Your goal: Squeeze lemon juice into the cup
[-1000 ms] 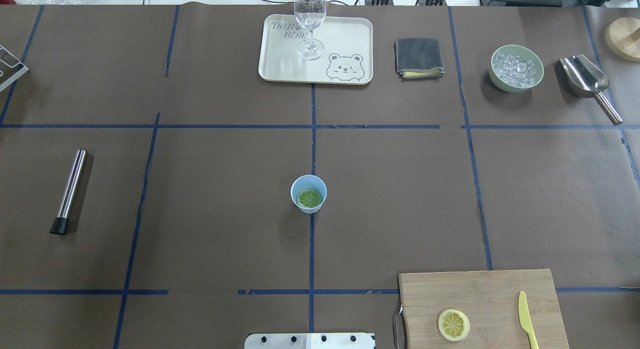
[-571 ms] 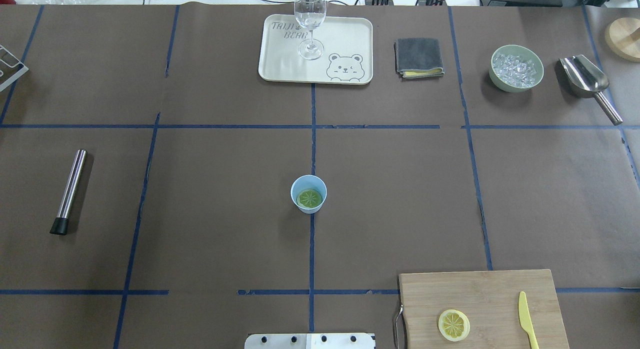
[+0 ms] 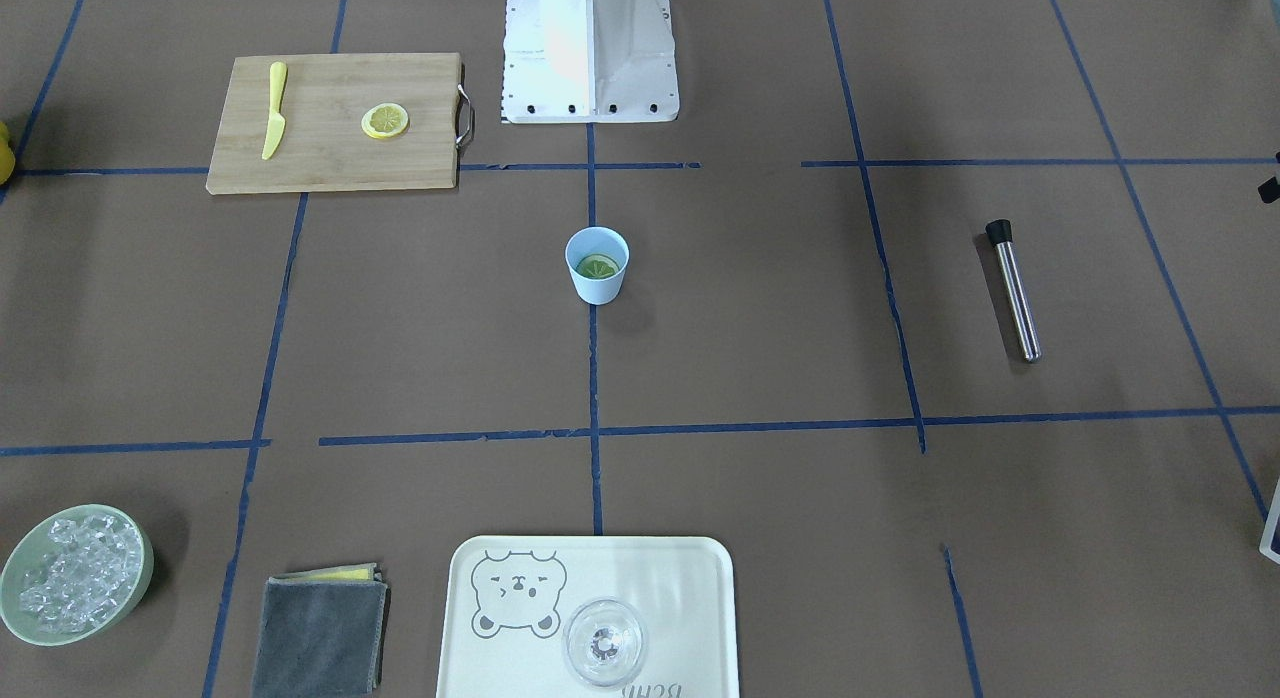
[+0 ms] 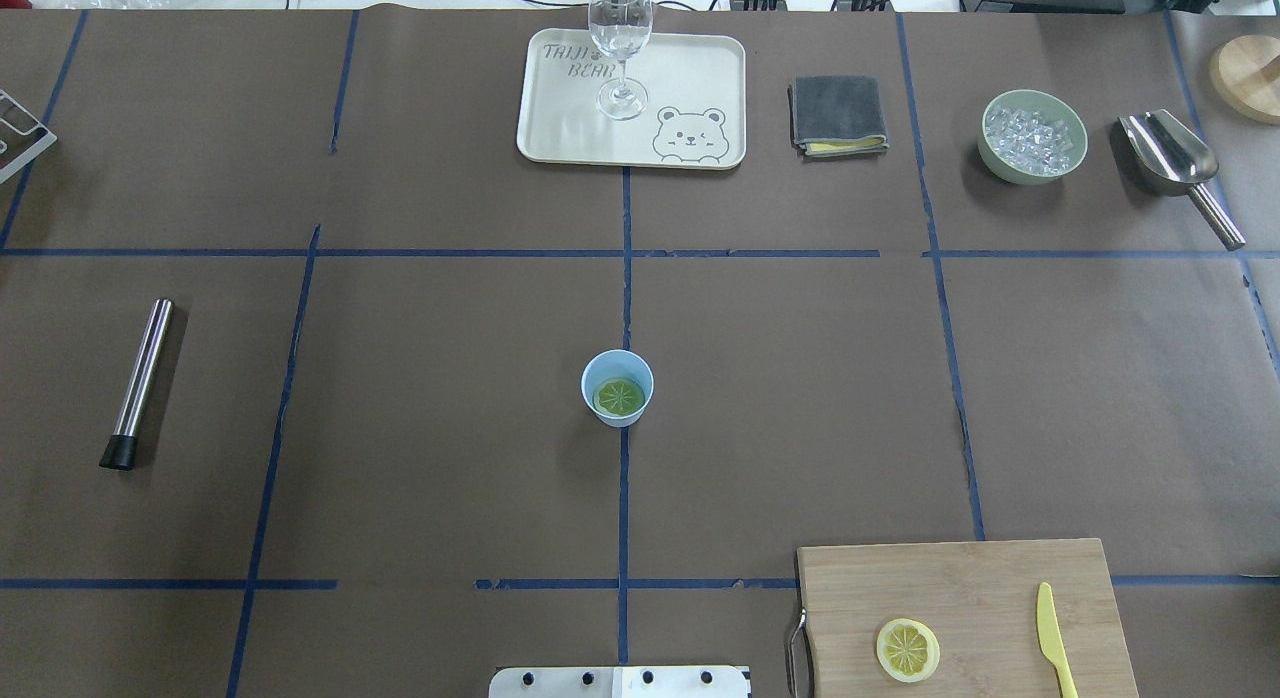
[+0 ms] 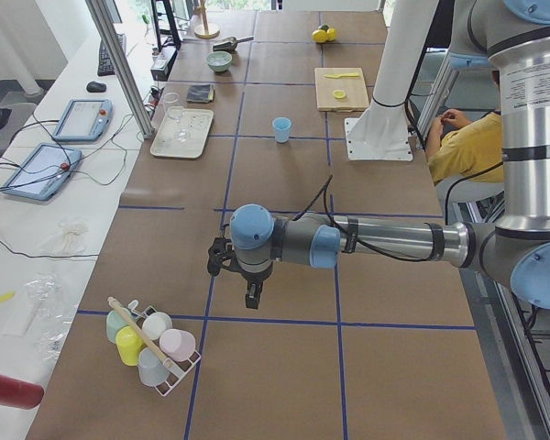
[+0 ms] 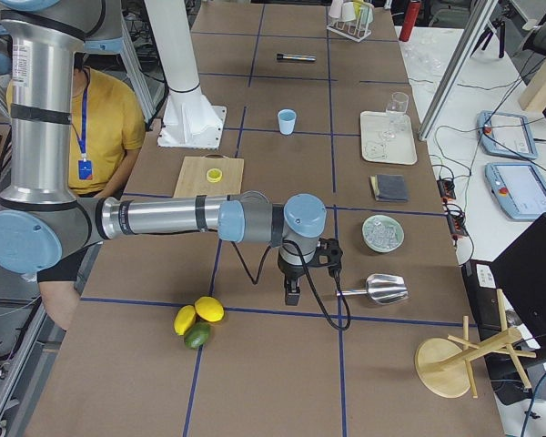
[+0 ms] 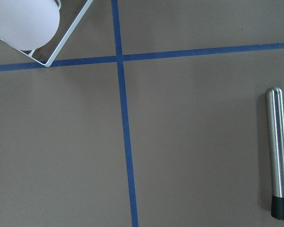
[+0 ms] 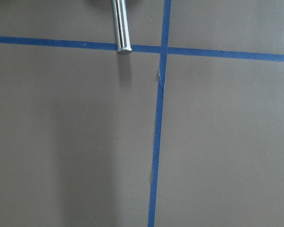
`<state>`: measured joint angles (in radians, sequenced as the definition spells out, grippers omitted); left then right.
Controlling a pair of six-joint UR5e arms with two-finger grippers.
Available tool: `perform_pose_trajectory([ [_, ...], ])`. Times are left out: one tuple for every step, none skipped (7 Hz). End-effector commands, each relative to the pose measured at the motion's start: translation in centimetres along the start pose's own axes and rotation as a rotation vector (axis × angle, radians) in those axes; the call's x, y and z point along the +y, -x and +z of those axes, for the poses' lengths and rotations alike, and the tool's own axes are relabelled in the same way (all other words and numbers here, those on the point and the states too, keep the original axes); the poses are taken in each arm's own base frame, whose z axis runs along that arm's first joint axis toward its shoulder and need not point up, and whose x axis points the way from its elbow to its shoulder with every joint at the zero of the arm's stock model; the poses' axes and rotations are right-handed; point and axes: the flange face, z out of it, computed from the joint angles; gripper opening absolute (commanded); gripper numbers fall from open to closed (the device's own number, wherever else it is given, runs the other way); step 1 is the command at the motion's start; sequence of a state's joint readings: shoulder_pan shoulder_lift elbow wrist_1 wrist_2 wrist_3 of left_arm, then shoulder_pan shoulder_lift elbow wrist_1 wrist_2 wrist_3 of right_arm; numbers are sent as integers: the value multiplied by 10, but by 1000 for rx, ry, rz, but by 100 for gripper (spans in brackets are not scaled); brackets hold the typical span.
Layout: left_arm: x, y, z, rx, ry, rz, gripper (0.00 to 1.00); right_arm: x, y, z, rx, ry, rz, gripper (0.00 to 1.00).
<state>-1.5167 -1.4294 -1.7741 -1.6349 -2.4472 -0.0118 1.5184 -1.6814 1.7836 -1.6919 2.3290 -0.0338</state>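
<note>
At the middle of the surface, a lime slice (image 4: 618, 396) lies cut face up inside the light-blue cup (image 3: 598, 286), and nothing there has shifted over the last second. Your arms hang well apart from it, near the ends of the surface. The left gripper (image 5: 250, 295) and right gripper (image 6: 292, 291) show only side-on, so you cannot tell whether they are open. The squeeze looks finished, or paused.

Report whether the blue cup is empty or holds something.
Not empty. The cup stands upright, and a lime slice lies inside it, cut face up, below the rim.
</note>
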Motion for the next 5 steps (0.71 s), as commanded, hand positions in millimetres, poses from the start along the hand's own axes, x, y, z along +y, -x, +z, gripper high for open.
perform_pose_trajectory([
  [-15,-12,-11,1,-26,31,100,-6,6,-2,-13,-1,-10,100],
  [-15,-15,-14,1,-31,34,100,-5,-1,6,-23,14,5,100],
  [-11,-13,-13,2,-25,27,100,-5,-7,14,-33,29,21,100],
  [-11,-14,-14,2,-27,28,100,-5,-8,19,-71,35,32,100],
  [-9,-9,-9,2,-18,19,100,-4,-8,19,-77,35,32,100],
])
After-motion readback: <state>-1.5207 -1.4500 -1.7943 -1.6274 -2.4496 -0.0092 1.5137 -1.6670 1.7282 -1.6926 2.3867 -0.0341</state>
